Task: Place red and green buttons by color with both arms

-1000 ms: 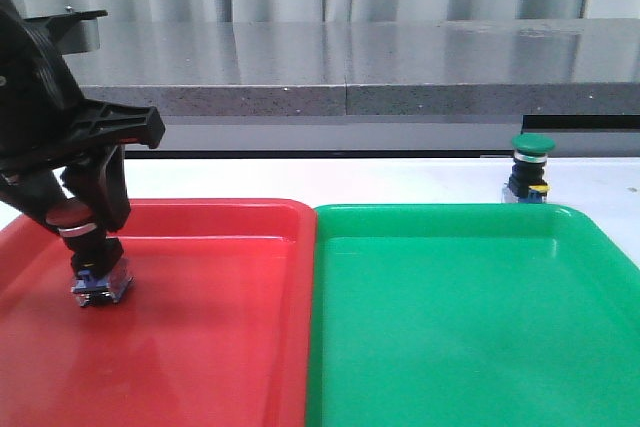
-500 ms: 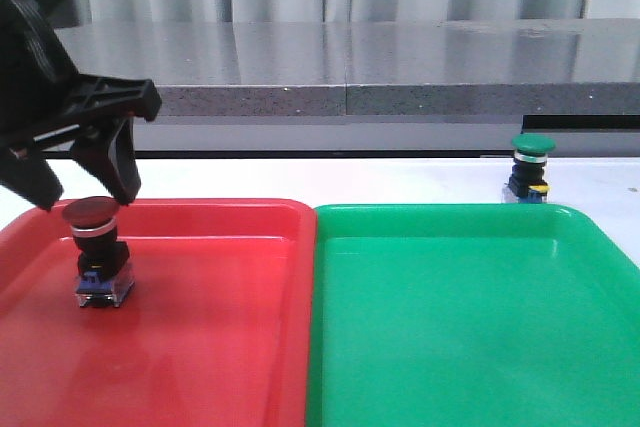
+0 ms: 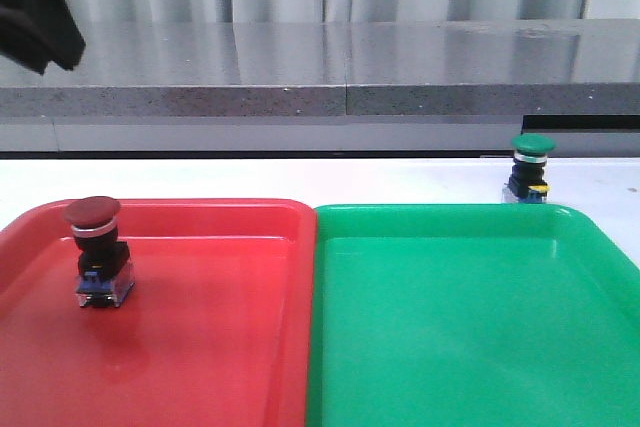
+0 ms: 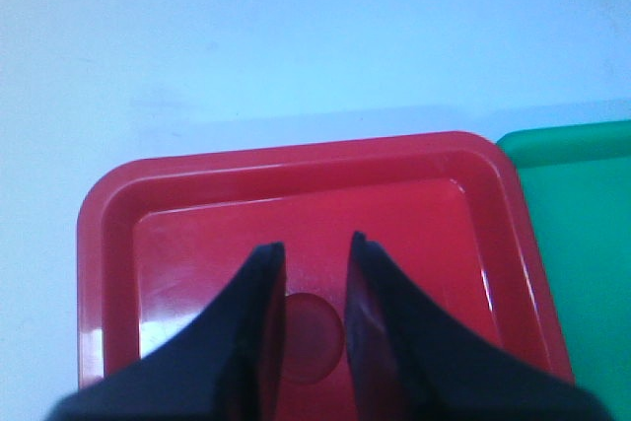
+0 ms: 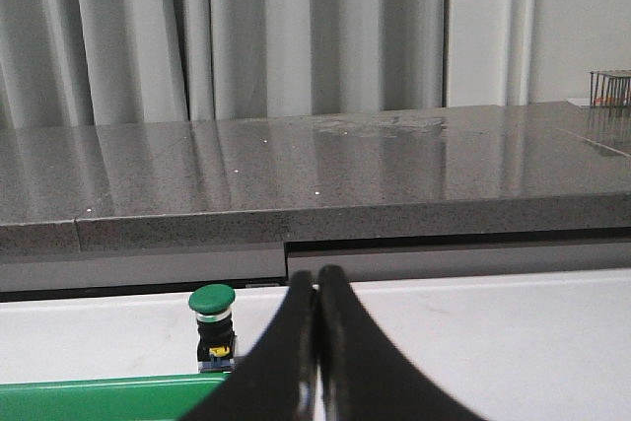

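My left gripper (image 4: 308, 248) hangs high with its two fingers parted and nothing between them, only a dark corner of that arm (image 3: 38, 17) showing out front, while my right gripper (image 5: 315, 288) has its fingers pressed together, empty.

Buttons and trays, front view
The red button (image 3: 95, 252) is standing upright in the red tray (image 3: 200, 347); the green button (image 3: 530, 169) is sitting on the table (image 3: 400, 182) behind the green tray (image 3: 470, 327).

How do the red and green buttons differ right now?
Cap: the red button has a dark-red cap, the green button a green one. Place: the red button stands inside the red tray; the green button stands on the white table behind the green tray. Both upright, neither gripped.
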Motion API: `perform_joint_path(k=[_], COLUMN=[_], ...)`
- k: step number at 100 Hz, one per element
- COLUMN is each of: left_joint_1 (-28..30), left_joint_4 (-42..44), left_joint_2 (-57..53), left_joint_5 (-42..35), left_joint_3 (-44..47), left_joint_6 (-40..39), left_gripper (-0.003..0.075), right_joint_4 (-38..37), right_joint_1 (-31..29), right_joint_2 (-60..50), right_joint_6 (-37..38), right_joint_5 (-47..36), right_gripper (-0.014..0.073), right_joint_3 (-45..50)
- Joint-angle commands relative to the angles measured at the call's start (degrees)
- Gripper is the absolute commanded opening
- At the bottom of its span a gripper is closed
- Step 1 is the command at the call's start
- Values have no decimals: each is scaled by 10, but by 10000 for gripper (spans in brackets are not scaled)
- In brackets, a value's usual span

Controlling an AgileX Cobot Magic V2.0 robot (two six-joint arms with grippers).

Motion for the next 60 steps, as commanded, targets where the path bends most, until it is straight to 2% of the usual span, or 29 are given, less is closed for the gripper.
perform_joint_path(k=[1,5,37,60], left_joint_1=[-1,-1,-1,35], left_joint_4=[4,5,69,86], left_joint_2=[-41,-55,-169,-281], left_joint_5=[-30,-41,-73,-99], left_joint_3=[-12,-8,61,143], left_joint_6=[-6,-6,-6,-6], left_gripper=[13,-22,-20,-20], right_joint_4=[-4,-4,-4,-4], right_joint_1=[-3,-3,-3,-3], right_joint_2=[-10,-10,-10,-10], right_joint_6=[2,2,2,2], right_joint_5=[-47,-47,-47,-47], right_gripper=[-64,-64,-64,-64], right_joint_3=[-11,-11,-11,-11])
